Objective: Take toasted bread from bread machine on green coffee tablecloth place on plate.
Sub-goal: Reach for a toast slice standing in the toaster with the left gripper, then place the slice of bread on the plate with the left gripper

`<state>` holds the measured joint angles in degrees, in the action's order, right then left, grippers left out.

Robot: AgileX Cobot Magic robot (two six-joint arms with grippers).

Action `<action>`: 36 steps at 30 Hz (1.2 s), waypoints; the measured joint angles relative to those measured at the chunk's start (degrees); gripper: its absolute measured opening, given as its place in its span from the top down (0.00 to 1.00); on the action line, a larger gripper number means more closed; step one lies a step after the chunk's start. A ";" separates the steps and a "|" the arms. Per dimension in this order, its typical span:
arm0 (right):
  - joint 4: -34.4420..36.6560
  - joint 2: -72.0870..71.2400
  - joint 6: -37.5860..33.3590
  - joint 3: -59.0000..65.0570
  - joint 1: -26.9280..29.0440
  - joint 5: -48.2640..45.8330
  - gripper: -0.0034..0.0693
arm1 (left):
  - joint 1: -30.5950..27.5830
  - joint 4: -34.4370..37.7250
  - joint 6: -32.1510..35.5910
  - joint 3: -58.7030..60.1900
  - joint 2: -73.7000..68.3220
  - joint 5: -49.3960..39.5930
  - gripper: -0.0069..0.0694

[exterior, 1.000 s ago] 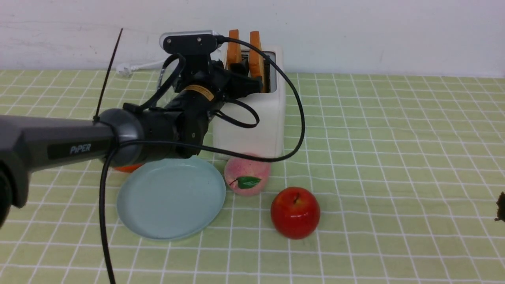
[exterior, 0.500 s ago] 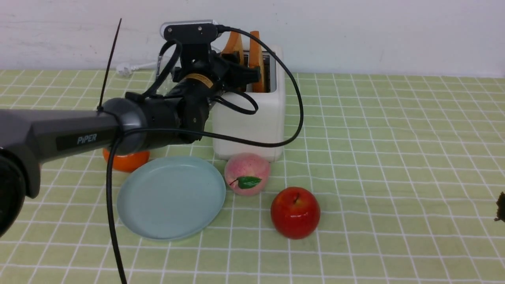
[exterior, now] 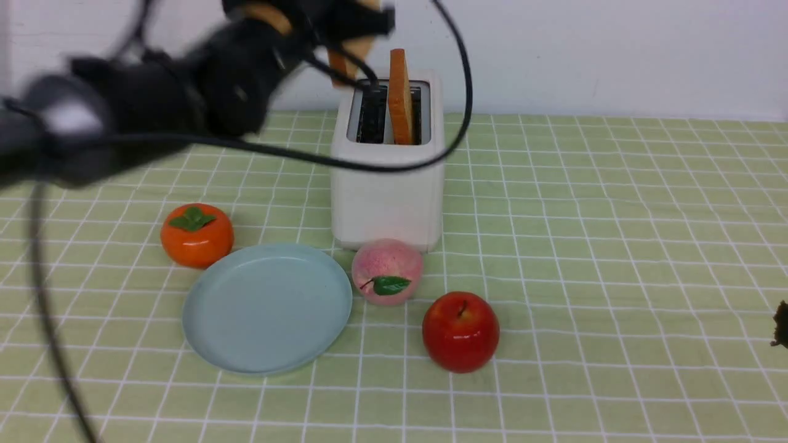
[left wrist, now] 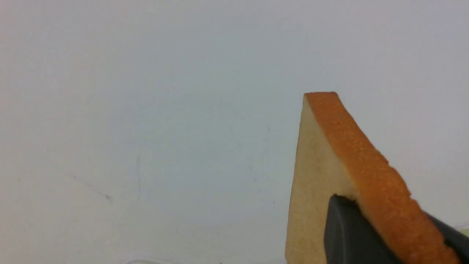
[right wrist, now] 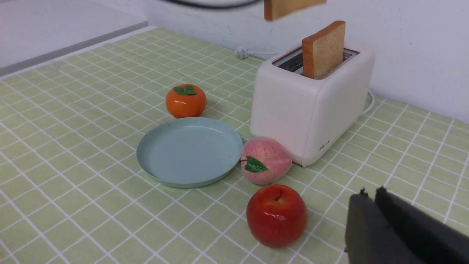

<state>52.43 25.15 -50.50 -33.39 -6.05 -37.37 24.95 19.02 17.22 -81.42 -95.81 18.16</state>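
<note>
Pinching one toasted bread slice [left wrist: 318, 176] above the bread machine [exterior: 386, 203], left jaws must yet reach the bare plate [exterior: 265, 307]; the second slice [exterior: 399, 98] sits slotted, right jaws closed, empty.

The left arm [exterior: 123, 104] is dark grey to black, and in the front view it looks blurred. It has a rounded joint [exterior: 58, 117] of lighter grey, and a tan-orange band [exterior: 271, 13] goes around the part near the wrist. Black cables [exterior: 381, 168] hang from it in loops. The fingers [left wrist: 348, 234] of the left end effector [left wrist: 395, 234] are matte black. The right end effector [right wrist: 373, 194] has two flat, dark grey fingers with square tips.
</note>
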 joint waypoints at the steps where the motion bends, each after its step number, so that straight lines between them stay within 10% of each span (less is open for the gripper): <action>1: 0.00 0.00 0.00 0.00 0.00 -0.29 0.90 | -0.05 -0.03 0.26 -0.07 1.91 -2.10 0.78; 11: 2.66 0.00 0.00 0.00 0.00 -3.90 0.89 | -7.72 1.09 -6.46 4.78 19.45 -46.62 0.78; 22: 2.83 0.00 0.00 0.00 0.00 -4.39 0.88 | -10.13 4.49 -7.49 34.70 26.76 -38.39 0.78; 36: 5.25 0.00 0.00 0.00 0.00 -4.39 0.89 | -10.13 13.17 -7.49 35.60 15.32 -28.53 0.78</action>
<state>57.68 25.15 -50.50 -33.39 -6.05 -41.75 14.82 32.19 9.73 -45.82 -80.49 -10.37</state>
